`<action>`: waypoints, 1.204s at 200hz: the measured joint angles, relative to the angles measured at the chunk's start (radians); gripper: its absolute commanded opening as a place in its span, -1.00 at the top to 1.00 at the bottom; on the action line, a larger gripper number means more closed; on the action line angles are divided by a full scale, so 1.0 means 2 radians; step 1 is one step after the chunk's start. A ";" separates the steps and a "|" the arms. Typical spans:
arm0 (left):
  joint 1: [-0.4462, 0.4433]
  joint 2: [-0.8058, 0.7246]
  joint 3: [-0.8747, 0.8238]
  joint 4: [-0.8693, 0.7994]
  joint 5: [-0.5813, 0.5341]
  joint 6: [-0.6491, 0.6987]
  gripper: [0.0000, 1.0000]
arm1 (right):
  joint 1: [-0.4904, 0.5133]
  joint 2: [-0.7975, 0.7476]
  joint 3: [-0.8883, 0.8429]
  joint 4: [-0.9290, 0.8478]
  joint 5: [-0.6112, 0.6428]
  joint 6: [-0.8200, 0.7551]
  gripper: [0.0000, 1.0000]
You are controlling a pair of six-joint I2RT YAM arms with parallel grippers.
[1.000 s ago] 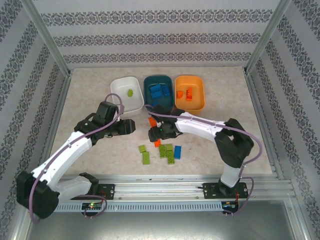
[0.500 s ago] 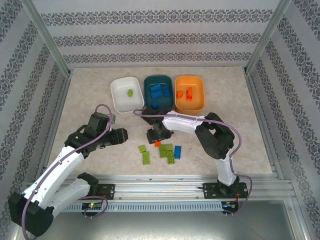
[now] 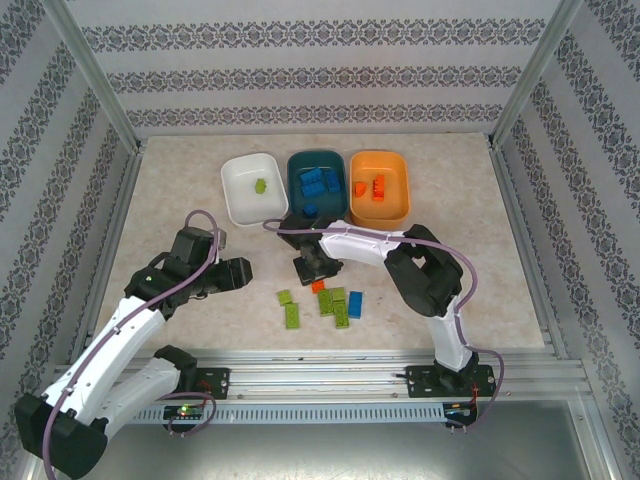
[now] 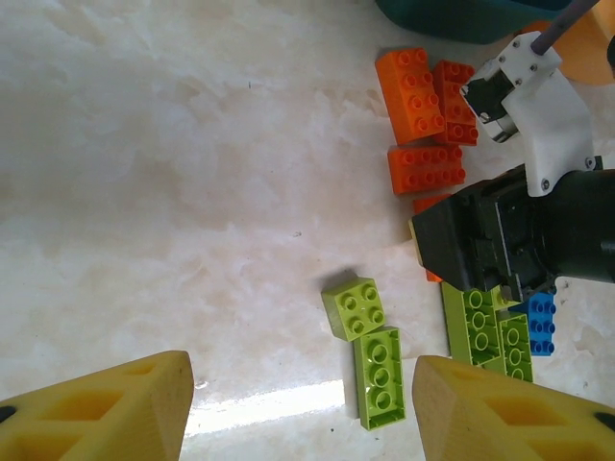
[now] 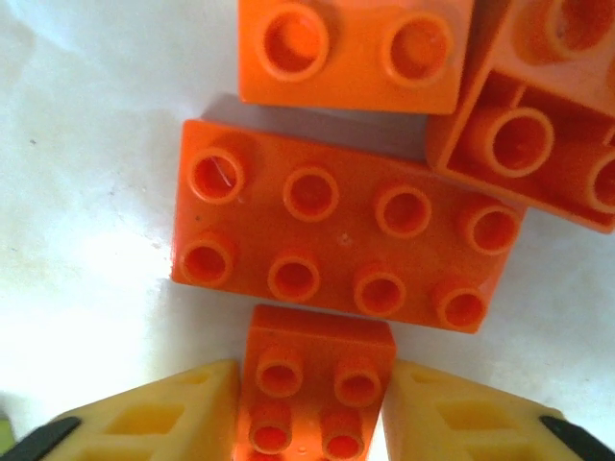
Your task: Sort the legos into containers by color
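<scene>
My right gripper (image 5: 312, 413) is down on the table among the orange legos, its fingers pressed on both sides of a small orange brick (image 5: 317, 379). A long orange brick (image 5: 346, 250) lies just beyond it, with two more (image 5: 351, 48) behind. From above, the right gripper (image 3: 312, 272) sits in front of the dark teal bowl (image 3: 296, 190). My left gripper (image 4: 303, 403) hangs open over the table, with a square lime green brick (image 4: 354, 309) and a long lime green one (image 4: 380, 376) between its fingers and nothing held. The white bowl (image 3: 232, 200) holds one green brick, the teal bowl blue ones, the orange bowl (image 3: 402, 200) orange ones.
Loose green bricks (image 3: 332, 300) and a blue brick (image 3: 355, 304) lie near the front rail, right of the left gripper (image 3: 245, 272). The three bowls stand side by side at the back. Patterned walls and metal posts enclose the table.
The right gripper has dropped onto the orange bricks and closed on the small one. The left arm has drawn back from the white bowl toward the near left.
</scene>
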 measured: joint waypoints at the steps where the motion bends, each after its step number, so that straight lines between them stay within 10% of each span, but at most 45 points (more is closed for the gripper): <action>1: 0.000 0.000 0.000 0.000 0.000 0.000 -0.25 | 0.000 0.000 0.000 0.000 0.000 0.000 0.20; 128: 0.006 -0.002 0.000 -0.009 0.001 0.000 -0.25 | -0.010 -0.095 0.039 0.013 -0.027 -0.003 0.20; 241: 0.006 0.017 0.000 -0.008 0.010 0.001 -0.25 | -0.267 -0.120 0.119 0.028 -0.026 -0.078 0.21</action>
